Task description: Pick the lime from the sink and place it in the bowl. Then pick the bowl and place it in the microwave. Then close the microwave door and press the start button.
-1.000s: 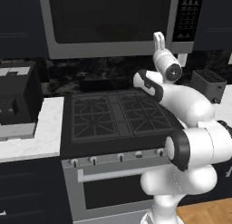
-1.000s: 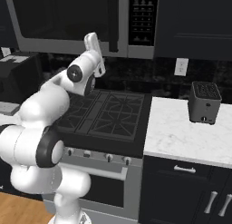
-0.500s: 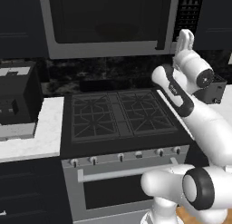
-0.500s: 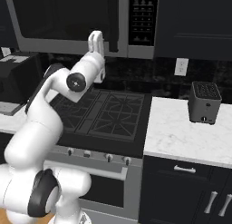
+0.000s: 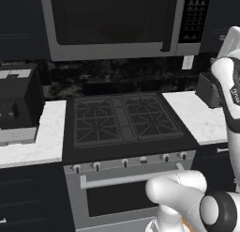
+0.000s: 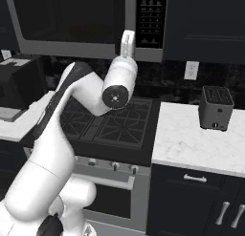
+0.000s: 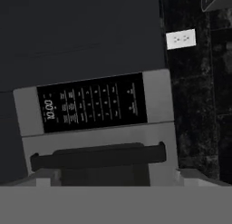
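Facing the far wall, I have the microwave ahead of me, set high above the stove. The microwave door is closed flat in its grey frame, its big window dark, with a dark handle down its right edge. The black button panel sits to the right of that handle. The stove has dark grates on top, and the oven front below it carries a row of knobs and a long pale bar.

White marble counter runs off to the right of the stove, over dark cabinets. A shorter stretch of counter on the left carries a boxy black appliance.

My arm sweeps up over the stove from the near left of the right base view, with the wrist bent upward. A small grey toaster stands on the right counter, towards the wall.

My pincer is raised in front of the microwave, at the seam between door and panel. Its jaws stand wide apart with nothing between them. Looking along it, I see the panel and handle turned on their side and close ahead.

A white wall outlet sits on the dark backsplash, below the panel.
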Motion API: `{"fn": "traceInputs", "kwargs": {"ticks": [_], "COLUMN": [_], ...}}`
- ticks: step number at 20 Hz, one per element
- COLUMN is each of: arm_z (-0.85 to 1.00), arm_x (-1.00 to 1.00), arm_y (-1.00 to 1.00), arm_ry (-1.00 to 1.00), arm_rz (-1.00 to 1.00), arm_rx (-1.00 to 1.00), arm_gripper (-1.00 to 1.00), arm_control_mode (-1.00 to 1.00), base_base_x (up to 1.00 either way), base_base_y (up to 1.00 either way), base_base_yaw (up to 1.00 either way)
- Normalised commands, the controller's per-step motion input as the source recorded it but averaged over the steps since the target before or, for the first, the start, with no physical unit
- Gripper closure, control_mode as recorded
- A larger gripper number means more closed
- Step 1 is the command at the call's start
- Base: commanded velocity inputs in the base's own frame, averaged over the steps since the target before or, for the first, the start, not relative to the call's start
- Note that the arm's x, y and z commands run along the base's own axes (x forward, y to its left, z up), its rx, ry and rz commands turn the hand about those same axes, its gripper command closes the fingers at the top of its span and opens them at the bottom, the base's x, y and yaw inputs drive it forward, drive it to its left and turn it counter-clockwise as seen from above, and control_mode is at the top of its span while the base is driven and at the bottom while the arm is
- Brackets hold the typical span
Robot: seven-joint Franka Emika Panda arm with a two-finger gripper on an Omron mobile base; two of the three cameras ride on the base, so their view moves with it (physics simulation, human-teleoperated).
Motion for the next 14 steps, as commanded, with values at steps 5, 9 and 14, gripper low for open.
{"fn": "traceInputs", "kwargs": {"ticks": [5, 9, 14], "arm_z": [-0.06, -0.09, 0.0], "arm_x": [0.42, 0.7, 0.53], "arm_y": [-0.2, 0.01, 0.0], "arm_ry": [0.03, 0.05, -0.06], "arm_rz": [0.18, 0.03, 0.02], "arm_rx": [0.01, 0.0, 0.0], "arm_gripper": [1.0, 1.0, 1.0], "arm_control_mode": [-1.0, -1.0, -1.0], "base_base_x": [0.0, 0.0, 0.0], "base_base_y": [0.0, 0.0, 0.0], "base_base_yaw": [0.0, 0.0, 0.0]}}
